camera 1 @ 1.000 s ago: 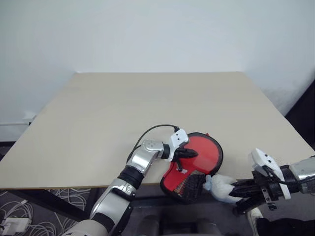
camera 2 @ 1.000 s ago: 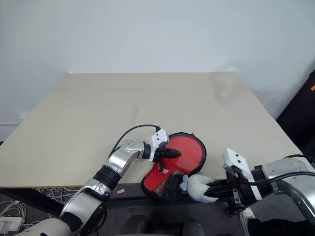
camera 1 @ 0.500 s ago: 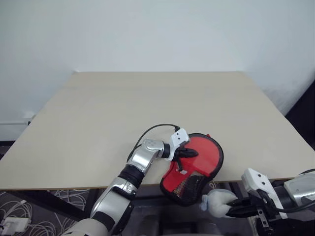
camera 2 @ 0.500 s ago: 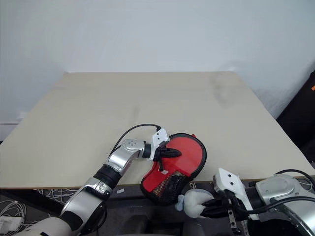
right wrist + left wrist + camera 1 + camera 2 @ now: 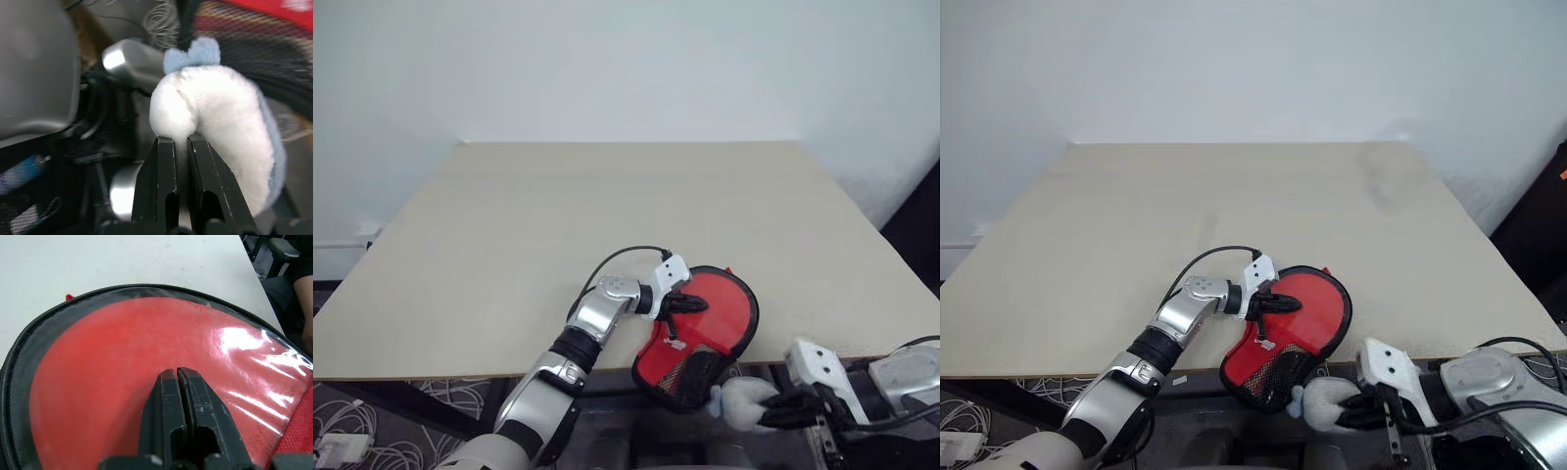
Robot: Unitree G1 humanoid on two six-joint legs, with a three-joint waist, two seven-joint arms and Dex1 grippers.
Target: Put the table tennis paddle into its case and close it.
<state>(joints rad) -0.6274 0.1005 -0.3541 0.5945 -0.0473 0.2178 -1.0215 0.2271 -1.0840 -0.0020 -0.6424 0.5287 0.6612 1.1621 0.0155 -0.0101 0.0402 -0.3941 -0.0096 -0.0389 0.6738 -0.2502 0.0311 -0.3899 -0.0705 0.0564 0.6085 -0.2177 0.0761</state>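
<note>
While the left claw (image 5: 176,374) presses the case (image 5: 700,338), its fingers meet.

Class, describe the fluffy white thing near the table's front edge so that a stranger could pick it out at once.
Start at the beige wooden table and follow its near edge to the black, paddle-shaped soft case with the red bat face showing through. Just right of the case's mesh end hangs a fluffy white plush pompom with a pale blue tuft, pinched in the right gripper. It is the one soft, furry thing there.
</note>
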